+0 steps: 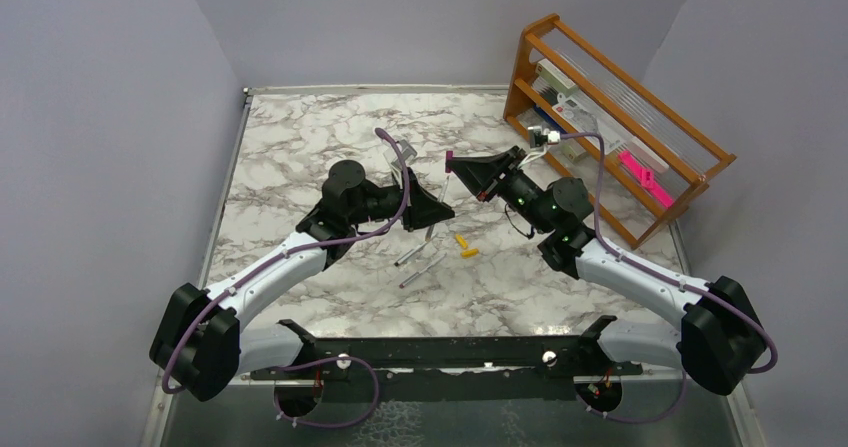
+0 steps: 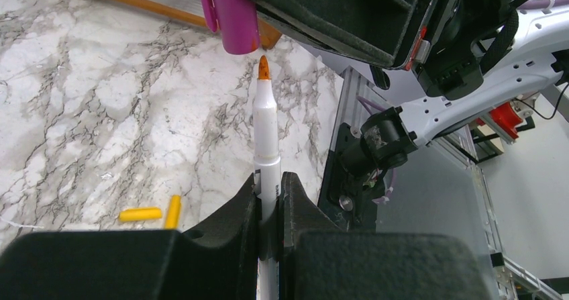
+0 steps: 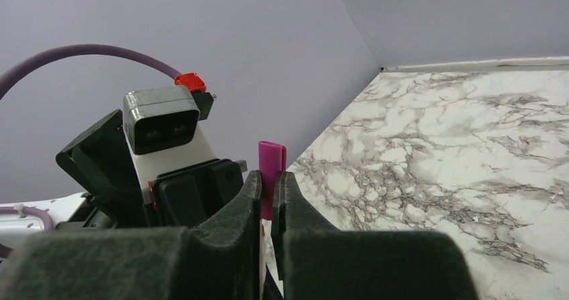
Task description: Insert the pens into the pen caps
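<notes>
The left claw (image 2: 270, 194) is pinched tight on the slim white-grey plastic pen (image 2: 266, 122). The pen's barrel stands up out of the black fingers and ends in an orange felt tip. The right claw (image 3: 270, 191) is clamped just as close on the stubby glossy magenta plastic cap (image 2: 231, 15). From the left wrist, the orange tip sits just under that magenta cap's lower end, a shade to one side and not yet in. I'd say the thing to do now is line the pen's axis up with the cap's bore, then push straight and slowly. Both parts are smooth, hard and round, so a skewed push could twist them in the grip. Well apart from the magenta cap, on the veined marble-look tabletop (image 2: 80, 112), lie the two small yellow-orange caps (image 2: 141, 213), close together at an angle.
</notes>
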Available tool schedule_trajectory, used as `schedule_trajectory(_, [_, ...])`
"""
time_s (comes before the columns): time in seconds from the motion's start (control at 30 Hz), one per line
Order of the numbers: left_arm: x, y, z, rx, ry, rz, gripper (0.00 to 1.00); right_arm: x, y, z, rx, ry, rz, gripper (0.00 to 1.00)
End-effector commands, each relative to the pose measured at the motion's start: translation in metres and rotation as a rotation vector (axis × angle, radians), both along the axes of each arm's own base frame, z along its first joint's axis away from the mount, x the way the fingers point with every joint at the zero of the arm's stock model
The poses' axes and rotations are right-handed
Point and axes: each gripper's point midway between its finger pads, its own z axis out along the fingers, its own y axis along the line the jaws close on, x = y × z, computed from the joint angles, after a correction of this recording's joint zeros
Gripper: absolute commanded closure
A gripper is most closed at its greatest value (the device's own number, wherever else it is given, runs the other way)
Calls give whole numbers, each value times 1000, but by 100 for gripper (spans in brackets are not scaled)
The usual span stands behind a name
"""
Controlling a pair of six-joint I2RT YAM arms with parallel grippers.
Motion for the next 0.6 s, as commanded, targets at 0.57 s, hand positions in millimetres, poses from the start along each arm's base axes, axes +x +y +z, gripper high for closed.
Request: schedule_trajectory(0.57, [-1, 1, 11, -24, -49, 9, 100, -5, -8, 16, 40, -43, -23, 99])
